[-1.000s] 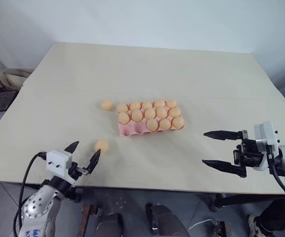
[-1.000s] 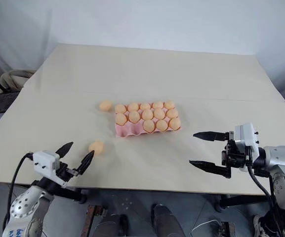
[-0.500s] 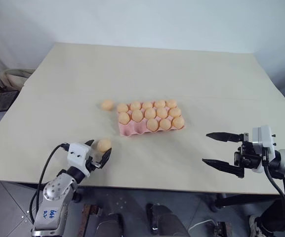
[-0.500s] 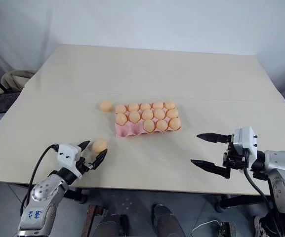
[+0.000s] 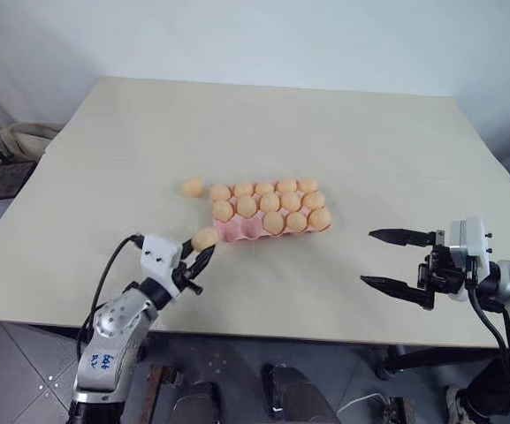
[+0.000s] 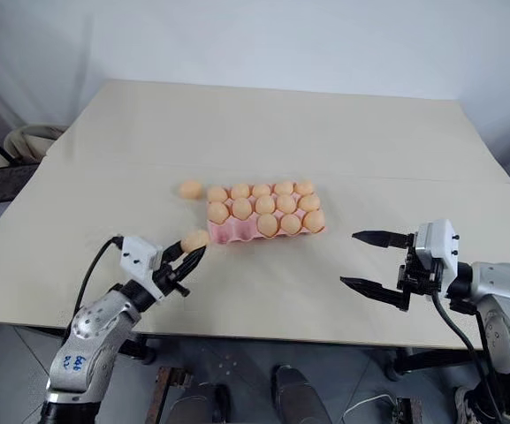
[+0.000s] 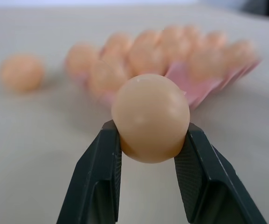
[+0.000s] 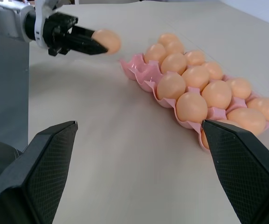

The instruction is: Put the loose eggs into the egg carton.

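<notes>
1. Two eggs sit outside the carton [image 5: 237, 231]: one pinched in the left gripper [image 5: 203, 246], one lying on the table [image 5: 343, 132].
2. Held egg [image 5: 204, 238]: clamped between the left gripper's two black fingers [image 7: 101, 172], raised off the table, just beside the carton's near-left corner, not in a cup.
3. In the left wrist view the egg [image 7: 150, 117] pokes out past the fingertips, with the carton [image 7: 204, 86] blurred beyond it.
4. Free egg [image 5: 192, 186]: on the table just left of the carton's far-left corner, apart from the rim, well away from both grippers.
5. Carton: pink tray at table centre, long side running left to right and slightly skewed. Cups hold peach eggs; the near-left corner cup [image 5: 229, 232] is bare pink.
6. Right wrist view shows bare pink cups at that end of the carton [image 8: 139, 70] and filled cups along the rest.
7. Right gripper [image 5: 398, 262]: jaws spread wide, nothing between them, pointing left over the table's near-right part, well apart from the carton.
8. Right wrist view also catches the left gripper [image 8: 90, 44] with its egg [image 8: 107, 41] near the carton's empty end.
9. Table: pale beige top, a seam line running across it behind the carton.
</notes>
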